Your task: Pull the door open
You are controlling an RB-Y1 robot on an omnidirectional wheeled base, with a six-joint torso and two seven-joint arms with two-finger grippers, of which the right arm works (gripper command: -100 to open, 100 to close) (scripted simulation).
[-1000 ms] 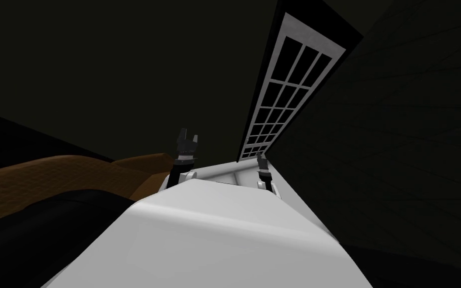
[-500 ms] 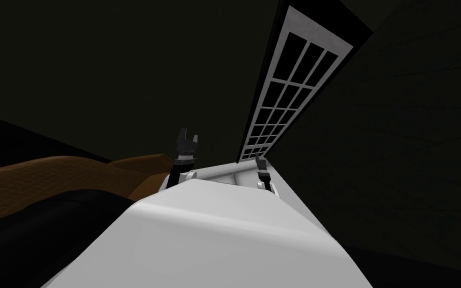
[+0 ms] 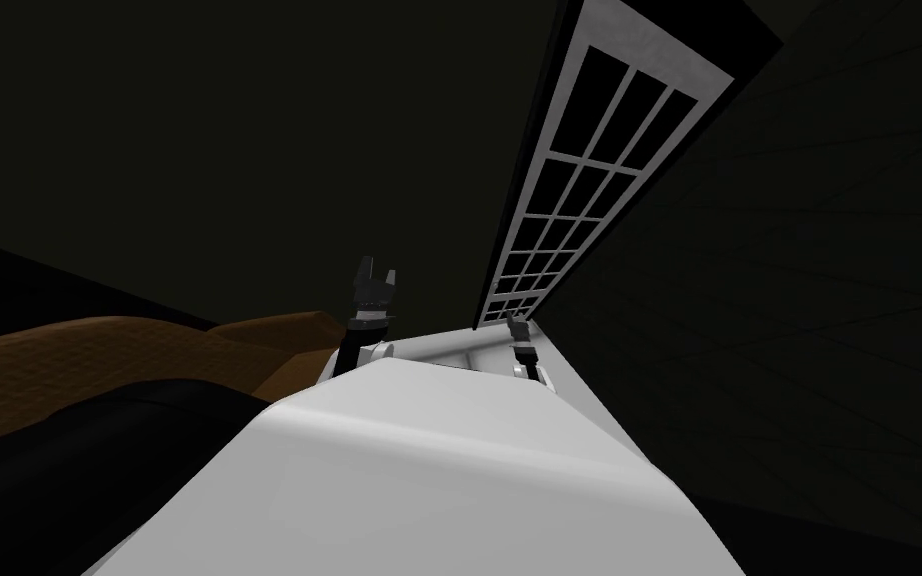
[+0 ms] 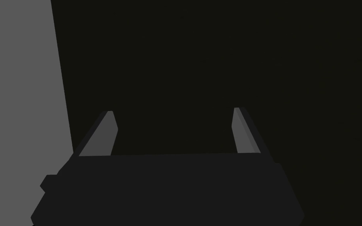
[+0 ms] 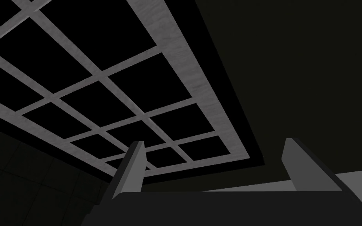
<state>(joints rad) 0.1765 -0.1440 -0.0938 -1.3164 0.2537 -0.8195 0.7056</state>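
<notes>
While left tool (image 4: 172, 112) and right tool (image 5: 213, 141) gape empty, latter faces the door (image 5: 200, 78) edge.

Both my arms reach forward side by side, caught mid-task. The left gripper (image 3: 377, 269), a dark box carrying two thin, light grey, blade-like fingers, is raised the higher of the two, standing almost upright on its dark left wrist (image 3: 363, 322) with a pale speckled band. From its own camera, the left fingers (image 4: 103, 136) stand wide apart with nothing between them. The right gripper (image 3: 516, 323), a matching dark box on a short dark-and-white forearm (image 3: 526, 360), sits lower and points up and forward. Its grey right fingers (image 5: 131, 172) are likewise spread, clasping nothing
</notes>
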